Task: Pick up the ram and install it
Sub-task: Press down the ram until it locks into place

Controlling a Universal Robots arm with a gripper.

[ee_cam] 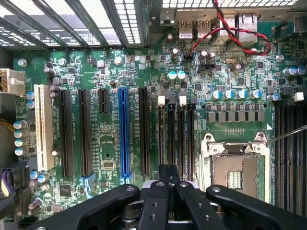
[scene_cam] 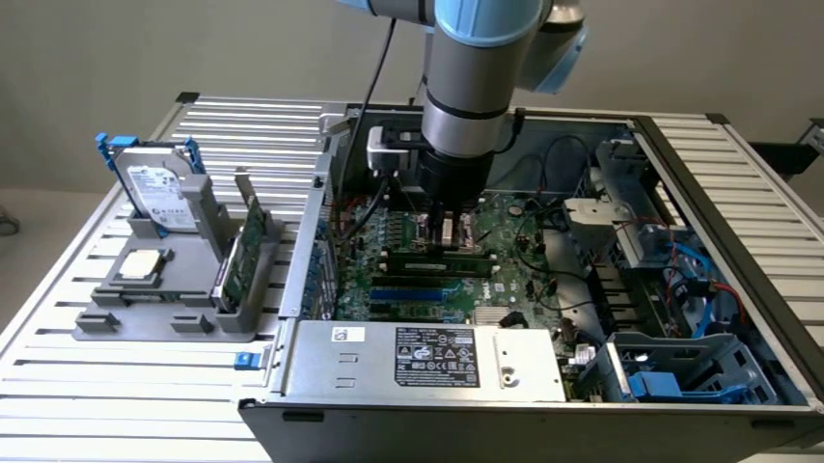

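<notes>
We see the ram [scene_cam: 441,258] as a long, narrow, green-edged stick directly under the gripper [scene_cam: 451,236], down inside the open computer case [scene_cam: 425,371] and low over the motherboard [scene_cam: 515,280]. The gripper's fingers are drawn tight together, their tips right at the middle of the stick's upper edge. They do not pinch it, but we cannot tell whether the stick is already seated in a slot. The arm [scene_cam: 470,77] comes down nearly vertically from above into the case, with its wrist straight over the board and the gripper pointing straight down. In the wrist view the clenched gripper [ee_cam: 168,171] sits over the bank of black memory slots [ee_cam: 181,134], beside the open processor socket [ee_cam: 235,167]. There the stick itself is not clear to us. In the exterior view the ram stands on its long edge. Its long axis runs from the exterior view's left to the exterior view's right, in line with the slots beneath it and parallel to the blue expansion slot [scene_cam: 415,286] just in front of it.
</notes>
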